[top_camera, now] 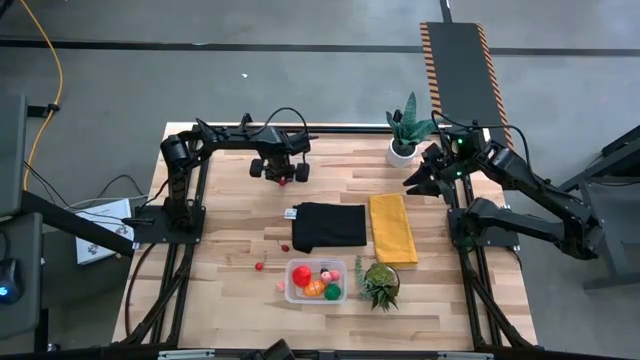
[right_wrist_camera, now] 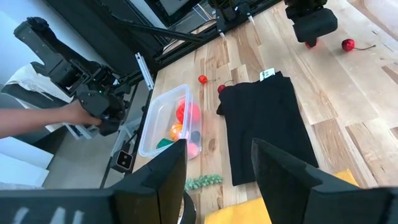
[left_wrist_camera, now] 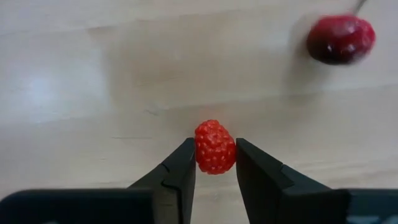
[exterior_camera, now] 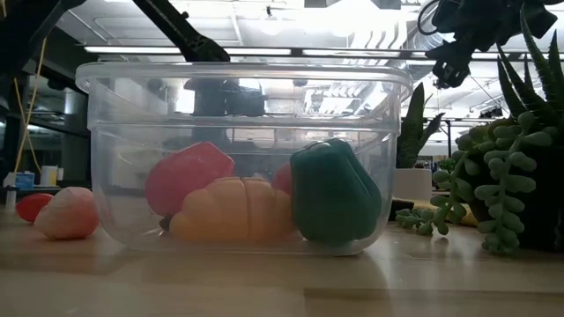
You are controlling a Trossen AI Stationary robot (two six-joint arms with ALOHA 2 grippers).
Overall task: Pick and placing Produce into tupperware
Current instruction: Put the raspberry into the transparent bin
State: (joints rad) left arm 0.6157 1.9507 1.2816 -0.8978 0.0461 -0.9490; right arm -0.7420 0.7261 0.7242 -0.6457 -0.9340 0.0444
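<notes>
Left end effector point(left_wrist_camera: 214, 163) low over table point(left_wrist_camera: 93, 81), fingers narrowed around raspberry point(left_wrist_camera: 215, 147), grip uncertain, cherry point(left_wrist_camera: 341, 38) nearby, right end effector point(right_wrist_camera: 217, 163) raised, open, empty

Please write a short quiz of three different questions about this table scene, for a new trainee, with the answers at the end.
1. True or false: the left gripper has a red raspberry between its fingers.
2. Which item lies directly beside the black cloth? A) a blue sponge B) the yellow cloth C) a metal spoon
3. Fill in the missing word: the green, orange and red produce lie inside the clear ______.

Key
1. True. In the left wrist view the fingers stand on both sides of the raspberry, above the wooden table.
2. B. The yellow cloth lies along the black cloth's side, toward the right gripper.
3. tupperware.
</notes>
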